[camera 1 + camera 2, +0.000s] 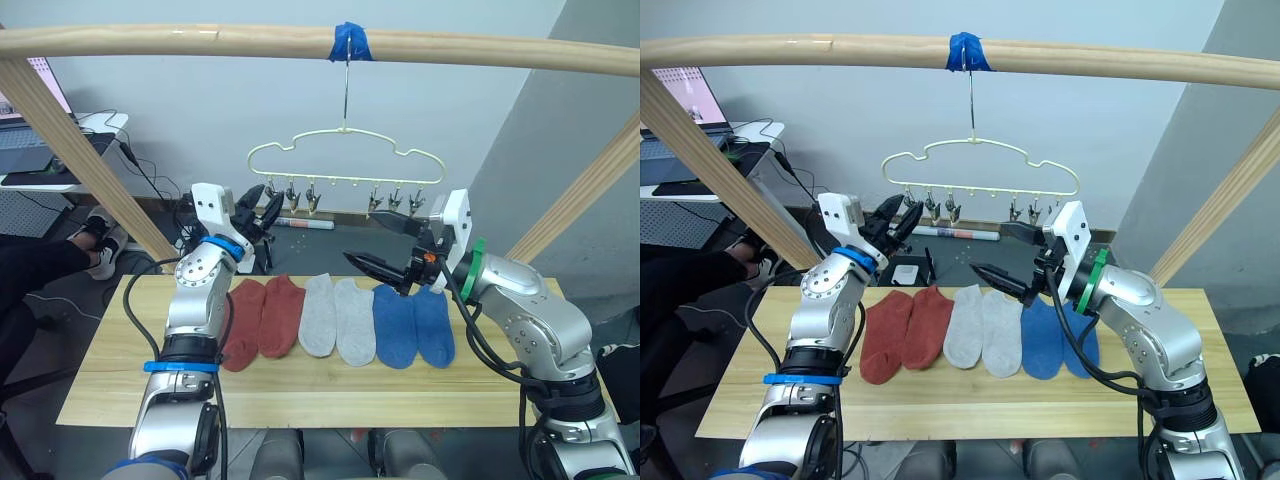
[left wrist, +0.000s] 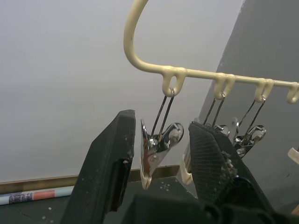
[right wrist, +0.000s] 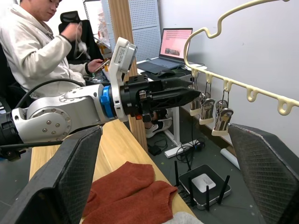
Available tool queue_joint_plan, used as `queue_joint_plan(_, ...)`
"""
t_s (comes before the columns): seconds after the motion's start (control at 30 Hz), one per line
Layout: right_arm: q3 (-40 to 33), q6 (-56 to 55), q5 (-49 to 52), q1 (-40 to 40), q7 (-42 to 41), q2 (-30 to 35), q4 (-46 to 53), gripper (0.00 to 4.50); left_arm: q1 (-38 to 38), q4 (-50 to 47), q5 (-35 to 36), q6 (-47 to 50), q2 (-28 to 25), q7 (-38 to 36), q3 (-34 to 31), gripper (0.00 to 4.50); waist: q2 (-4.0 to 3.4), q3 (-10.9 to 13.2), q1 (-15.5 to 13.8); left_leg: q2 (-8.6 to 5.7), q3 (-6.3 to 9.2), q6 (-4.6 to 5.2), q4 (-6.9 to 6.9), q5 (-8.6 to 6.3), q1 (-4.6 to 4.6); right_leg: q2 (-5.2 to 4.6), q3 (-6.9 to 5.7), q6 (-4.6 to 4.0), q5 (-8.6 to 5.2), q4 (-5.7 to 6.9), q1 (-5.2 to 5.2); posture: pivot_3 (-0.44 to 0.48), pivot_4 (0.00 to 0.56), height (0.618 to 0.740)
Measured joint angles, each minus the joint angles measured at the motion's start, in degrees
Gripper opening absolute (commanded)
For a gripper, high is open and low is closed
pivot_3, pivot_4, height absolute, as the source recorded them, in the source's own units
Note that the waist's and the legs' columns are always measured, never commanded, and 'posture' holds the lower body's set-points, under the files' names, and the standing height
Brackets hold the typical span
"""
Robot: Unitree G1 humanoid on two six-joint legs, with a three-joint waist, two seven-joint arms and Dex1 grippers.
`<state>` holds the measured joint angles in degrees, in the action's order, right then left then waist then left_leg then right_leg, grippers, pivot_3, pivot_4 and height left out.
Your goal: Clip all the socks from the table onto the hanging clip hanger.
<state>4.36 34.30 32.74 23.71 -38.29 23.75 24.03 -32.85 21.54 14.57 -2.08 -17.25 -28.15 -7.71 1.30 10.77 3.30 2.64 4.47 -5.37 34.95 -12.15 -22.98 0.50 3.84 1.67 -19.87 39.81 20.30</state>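
Socks (image 1: 338,318), all six, are lying below both pincers on the table (image 1: 300,400); nothing is clipped yet. Left wrist view: my left pincer (image 2: 161,154) is gaping around the clip hanger's (image 2: 196,72) end clip (image 2: 156,149). Right wrist view: my right pincer (image 3: 168,172) is hanging wide apart, empty.

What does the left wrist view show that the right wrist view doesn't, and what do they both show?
Left wrist view: the left tool from behind, open, its fingers either side of the end clip, not closed on it.

Right wrist view: a seated person, a laptop, the rust-red socks on the table, a small router-like box on the floor, and the open right tool with nothing between its fingers.

Both: the clip hanger with its empty metal clips, and the left tool at its end.
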Motion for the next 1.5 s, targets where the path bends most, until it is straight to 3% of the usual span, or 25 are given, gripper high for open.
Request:
queue_joint_plan(0.43,-0.16,0.43,0.04,0.03,0.41,0.05,0.66,4.50,-1.29,3.72,-0.38,-2.17,0.13,-0.01,0.00,2.06,0.00,0.01,0.02,0.00,0.00,0.00,0.00,0.00,-0.01,0.00,0.00,0.00,0.00,-0.02,0.00,-0.079,0.174,0.740)
queue_joint_plan(0.73,-0.35,1.29,0.15,0.03,0.90,0.05,1.17,4.50,-2.08,5.65,-0.27,-3.38,0.83,-0.29,-0.02,0.14,0.01,0.06,0.02,0.00,0.00,0.00,0.00,0.00,-0.02,0.00,-0.01,0.00,0.00,-0.03,0.00,-0.081,0.177,0.740)
queue_joint_plan(1.03,-0.35,1.15,-1.51,-2.72,1.46,1.12,1.20,4.50,-3.07,5.43,-0.55,-3.23,-0.13,-1.01,0.23,0.08,0.06,0.21,-0.03,0.00,0.01,0.00,-0.04,0.00,-0.03,0.00,-0.03,0.00,0.00,-0.10,-0.01,-0.064,0.185,0.740)
queue_joint_plan(1.13,1.92,-0.79,-7.55,-7.33,2.15,3.99,-3.51,4.50,-2.32,3.10,-0.83,-0.57,-2.42,-1.99,0.67,0.08,0.10,0.30,-0.03,-0.01,-0.01,0.00,-0.06,0.00,-0.04,-0.01,-0.01,0.00,0.00,-0.18,-0.02,-0.062,0.187,0.740)
queue_joint_plan(1.23,4.69,-5.69,-16.22,-9.87,3.74,6.18,-14.20,4.50,-0.51,-1.46,0.35,5.19,-3.86,-3.78,0.81,0.08,0.13,0.50,-0.01,-0.01,-0.02,0.00,-0.05,0.00,-0.02,-0.02,0.01,0.00,0.00,-0.17,-0.02,-0.049,0.189,0.740)
queue_joint_plan(1.5,5.70,-15.87,-27.65,-6.53,8.12,6.54,-37.69,4.50,1.18,-10.24,3.43,16.83,-5.81,-6.41,0.85,0.08,0.09,1.21,0.09,0.01,-0.03,-0.01,-0.04,0.00,-0.01,-0.01,0.04,0.00,0.00,-0.08,0.01,-0.033,0.191,0.740)
